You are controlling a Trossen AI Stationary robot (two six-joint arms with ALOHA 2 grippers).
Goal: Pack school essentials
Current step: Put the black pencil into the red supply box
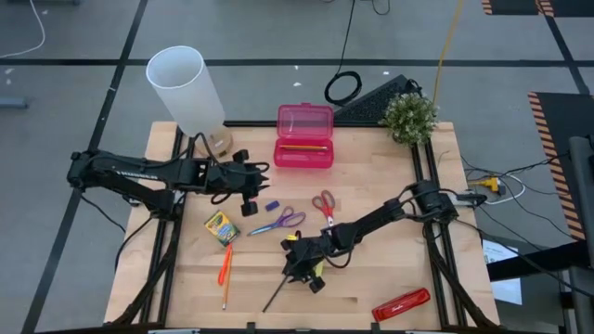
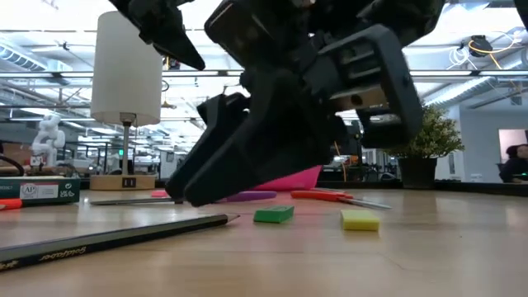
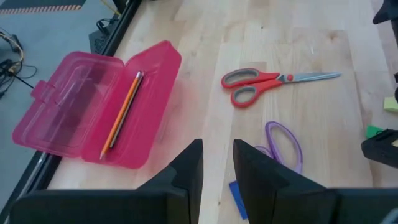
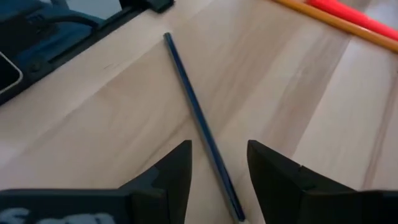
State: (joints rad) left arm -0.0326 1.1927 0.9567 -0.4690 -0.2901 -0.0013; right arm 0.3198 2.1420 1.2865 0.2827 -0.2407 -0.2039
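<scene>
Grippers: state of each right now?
Left gripper: open, empty, above the table near the pink case.
Right gripper: open, straddling the dark pencil, not gripping it.

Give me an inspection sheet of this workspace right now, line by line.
Surface: wooden table, bare patches.
Job's things: red scissors, purple scissors, crayon box, orange pencil, dark pencil, green and yellow pieces, all loose; open pink case holding two pencils.
Clutter: red bar, lamp, plant.
Grippers: left tool open beside the purple scissors; right tool open, straddling the dark pencil.
Cables: black coil behind the table.
Surroundings: open room; a person at far right in the low view.
</scene>
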